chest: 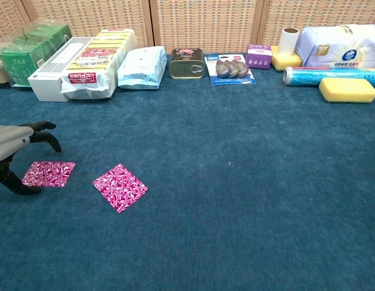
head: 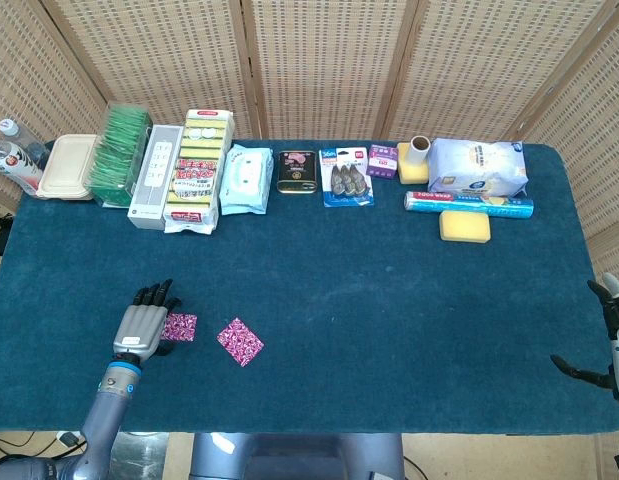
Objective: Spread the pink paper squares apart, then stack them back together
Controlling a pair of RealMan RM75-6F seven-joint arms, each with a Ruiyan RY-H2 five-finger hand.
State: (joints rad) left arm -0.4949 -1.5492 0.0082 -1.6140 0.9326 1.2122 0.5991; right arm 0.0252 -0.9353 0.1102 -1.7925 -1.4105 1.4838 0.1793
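Two pink patterned paper squares lie flat and apart on the blue cloth near the front left. The left square (head: 179, 327) (chest: 48, 173) sits just right of my left hand (head: 144, 322) (chest: 20, 151), whose fingers are spread and hold nothing; the hand rests on the cloth at its left edge, slightly over the paper. The right square (head: 239, 342) (chest: 120, 187) lies turned like a diamond, a short gap away. My right hand (head: 607, 345) shows only at the far right table edge, fingers apart, nothing in it.
Along the back edge stand a green tea box (head: 117, 155), a white box (head: 155, 175), sponge packs (head: 197, 170), wipes (head: 245, 180), a tin (head: 297, 171), a yellow sponge (head: 463, 226) and a foil roll (head: 469, 203).
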